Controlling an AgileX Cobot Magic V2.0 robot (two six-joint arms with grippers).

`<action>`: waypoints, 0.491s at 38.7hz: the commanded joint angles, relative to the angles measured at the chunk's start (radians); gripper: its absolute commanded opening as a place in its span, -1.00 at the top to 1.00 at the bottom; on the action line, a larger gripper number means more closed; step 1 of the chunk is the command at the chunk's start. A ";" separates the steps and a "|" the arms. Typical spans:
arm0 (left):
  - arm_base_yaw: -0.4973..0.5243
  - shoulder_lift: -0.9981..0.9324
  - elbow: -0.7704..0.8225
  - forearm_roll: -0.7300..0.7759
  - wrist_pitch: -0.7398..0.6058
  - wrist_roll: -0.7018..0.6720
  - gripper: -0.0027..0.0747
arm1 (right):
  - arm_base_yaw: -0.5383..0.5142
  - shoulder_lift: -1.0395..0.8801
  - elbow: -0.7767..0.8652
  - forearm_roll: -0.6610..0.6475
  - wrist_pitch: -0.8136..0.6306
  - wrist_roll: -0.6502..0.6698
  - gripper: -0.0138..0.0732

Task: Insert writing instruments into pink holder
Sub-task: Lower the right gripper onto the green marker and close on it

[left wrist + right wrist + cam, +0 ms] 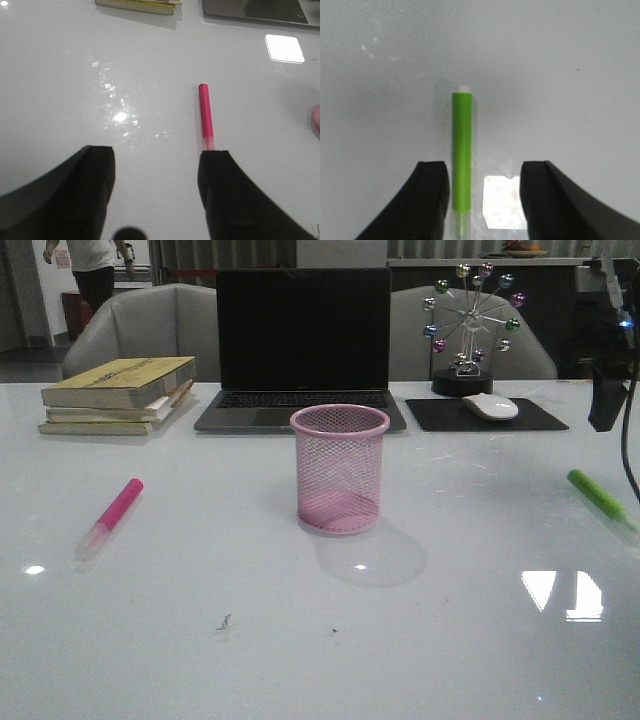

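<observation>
A: Where do you stand? Both markers lie flat on the tabletop; the pink holder stands upright in the middle, with nothing in it that shows through the mesh.

B: And your end effectors?

A: The right end effector hangs spread over the green marker, which lies between the fingers but close to one of them; centre it before you lower and close, or you will nudge it sideways. The left end effector is spread too, yet the pink marker runs under one fingertip — not between them; shift across first.

B: Anything in the way?

A: Little, in my judgement; the laptop, the books, the mouse on its pad and the wheel ornament sit well behind the holder. Grip each marker near its middle — then tilt it upright over the rim; the light cup may tip if struck.
</observation>
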 commanded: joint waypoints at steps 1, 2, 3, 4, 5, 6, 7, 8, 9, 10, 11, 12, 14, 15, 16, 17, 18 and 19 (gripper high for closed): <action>-0.003 -0.007 -0.033 -0.013 -0.068 -0.007 -0.23 | -0.007 -0.015 -0.072 0.015 -0.012 -0.020 -0.34; -0.003 -0.007 -0.033 -0.013 -0.068 -0.007 -0.23 | -0.007 -0.010 -0.077 0.015 -0.014 -0.021 -0.34; -0.003 -0.007 -0.033 -0.013 -0.068 -0.007 -0.23 | -0.007 -0.002 -0.080 0.025 -0.018 -0.024 -0.34; -0.003 -0.007 -0.033 -0.013 -0.068 -0.007 -0.23 | -0.007 0.003 -0.081 0.029 -0.024 -0.026 -0.34; -0.003 -0.007 -0.033 -0.013 -0.068 -0.007 -0.23 | -0.007 0.007 -0.081 0.034 -0.029 -0.028 -0.34; -0.003 -0.007 -0.033 -0.013 -0.068 -0.007 -0.23 | -0.007 0.012 -0.081 0.037 -0.031 -0.028 -0.34; -0.003 -0.007 -0.033 -0.013 -0.068 -0.007 -0.23 | -0.007 0.018 -0.081 0.040 -0.031 -0.029 -0.34; -0.003 -0.007 -0.033 -0.013 -0.068 -0.007 -0.23 | -0.007 0.022 -0.081 0.040 -0.032 -0.029 -0.34; -0.003 -0.007 -0.033 -0.013 -0.068 -0.007 -0.23 | -0.007 0.030 -0.081 0.040 -0.032 -0.029 -0.34; -0.003 -0.007 -0.033 -0.013 -0.068 -0.007 -0.23 | -0.007 0.036 -0.081 0.040 -0.030 -0.030 -0.34; -0.003 -0.007 -0.033 -0.013 -0.068 -0.007 -0.23 | -0.007 0.042 -0.081 0.040 -0.030 -0.030 -0.34; -0.003 -0.007 -0.033 -0.013 -0.068 -0.007 -0.23 | -0.007 0.051 -0.081 0.042 -0.027 -0.030 -0.34; -0.003 -0.007 -0.033 -0.013 -0.068 -0.007 -0.23 | -0.007 0.064 -0.081 0.043 -0.027 -0.030 -0.34; -0.003 -0.007 -0.033 -0.013 -0.068 -0.007 -0.23 | -0.007 0.068 -0.081 0.045 -0.027 -0.030 -0.34; -0.003 -0.007 -0.033 -0.013 -0.067 -0.007 -0.23 | -0.007 0.074 -0.081 0.047 -0.029 -0.030 -0.34; -0.003 -0.007 -0.033 -0.013 -0.067 -0.007 -0.23 | -0.007 0.076 -0.081 0.047 -0.033 -0.030 -0.34; -0.003 -0.007 -0.033 -0.013 -0.067 -0.007 -0.23 | -0.007 0.080 -0.081 0.048 -0.035 -0.030 -0.34; -0.003 -0.007 -0.033 -0.013 -0.067 -0.007 -0.23 | -0.007 0.082 -0.081 0.048 -0.040 -0.030 -0.34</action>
